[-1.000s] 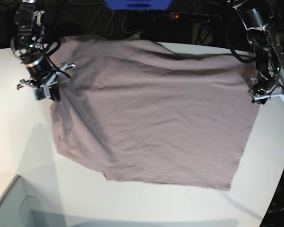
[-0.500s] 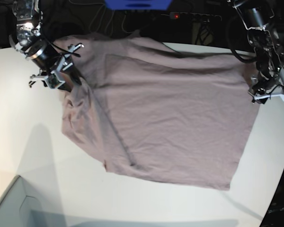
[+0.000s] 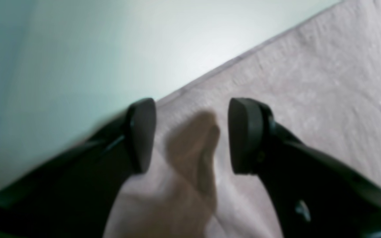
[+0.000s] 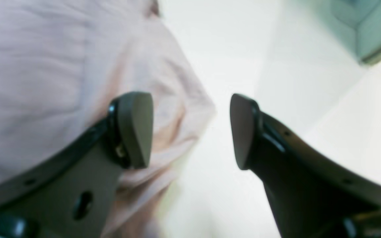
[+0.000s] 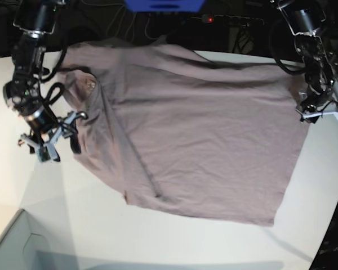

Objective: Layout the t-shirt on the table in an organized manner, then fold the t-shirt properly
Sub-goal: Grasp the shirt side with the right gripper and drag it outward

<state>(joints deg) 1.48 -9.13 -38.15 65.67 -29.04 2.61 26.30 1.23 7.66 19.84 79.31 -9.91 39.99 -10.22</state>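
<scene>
Now spread, empty: right gripper [image 5: 55, 139] beside t-shirt [image 5: 197, 135] edge above surface [image 5: 11, 90]. Left gripper [image 3: 190, 135] parted too, over fabric, not pinching.

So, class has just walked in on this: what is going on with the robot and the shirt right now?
A two-armed robot is laying out a mauve t-shirt on a white table. The shirt lies mostly spread, with one side bunched and creased. The right gripper hangs at that bunched edge with its jaws apart, gripping nothing. The left gripper sits at the opposite edge, jaws open over the cloth. No fold has been made yet.
</scene>
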